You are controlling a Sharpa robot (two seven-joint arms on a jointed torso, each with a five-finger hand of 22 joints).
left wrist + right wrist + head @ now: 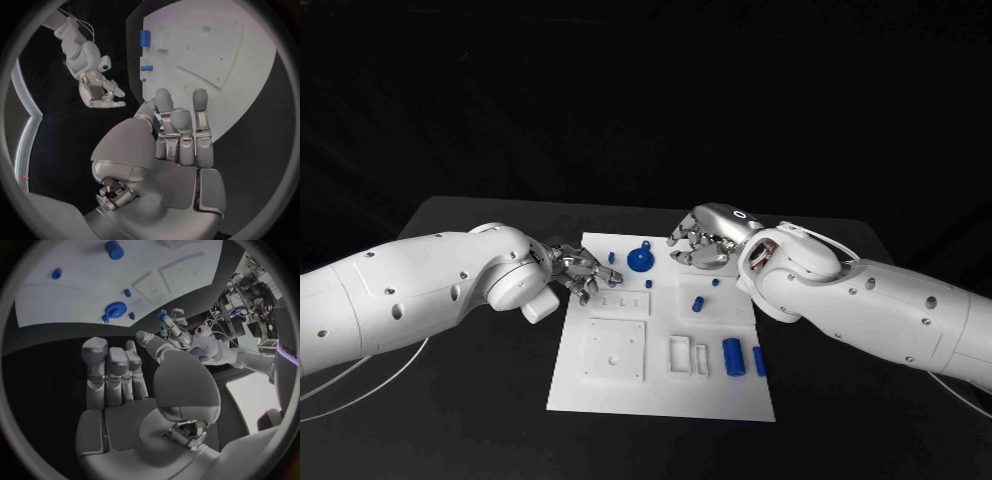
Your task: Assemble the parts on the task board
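The white rectangular task board (668,385) lies flat in the middle of the black table (473,400), its long axis running away from the robot, and both hands are poised over its far end. The left silver hand (583,272) sits at the board's left edge with a small blue peg (612,258) right at its fingertips; the right wrist view shows blue at those fingertips too, so it looks pinched, though I cannot be sure it is not just standing behind them. The right silver hand (704,240) hovers over the far right corner, fingers side by side and lightly curled, holding nothing.

Between the two hands lies the round blue disc-shaped part (640,261), roughly midway and a shade closer to the left hand. Nearer the robot stand the fat blue cylinder (733,352) and a slim blue bar (760,361), well apart from both hands, on the right arm's side. A short blue stub (697,301) stands mid-board, nearer the right hand. My read: the left hand's peg work comes next, and its target lies just beneath it.
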